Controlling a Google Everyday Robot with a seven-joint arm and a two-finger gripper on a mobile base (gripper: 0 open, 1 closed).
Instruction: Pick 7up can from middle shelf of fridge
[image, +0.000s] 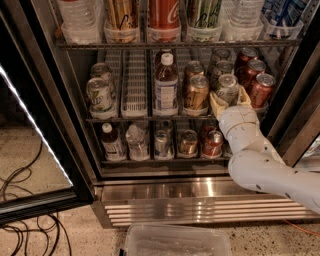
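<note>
The fridge (165, 195) stands with its glass door (30, 150) swung open to the left. On the middle shelf (135, 117) a silvery 7up can (227, 86) stands at the front of a lane, between a gold-brown can (196, 95) and red cans (261, 89). My gripper (230, 100) reaches in from the lower right. Its cream fingers (218, 106) stand on either side of the can's lower half, spread about as wide as the can. The can rests on the shelf.
Two pale cans with green markings (100, 95) stand at the shelf's left, then a bare white lane tray (135, 90) and a bottle (165, 85). Tall cans and bottles fill the top tier. Small bottles and cans fill the bottom tier. A clear plastic bin (175, 242) and cables (20, 230) lie on the floor.
</note>
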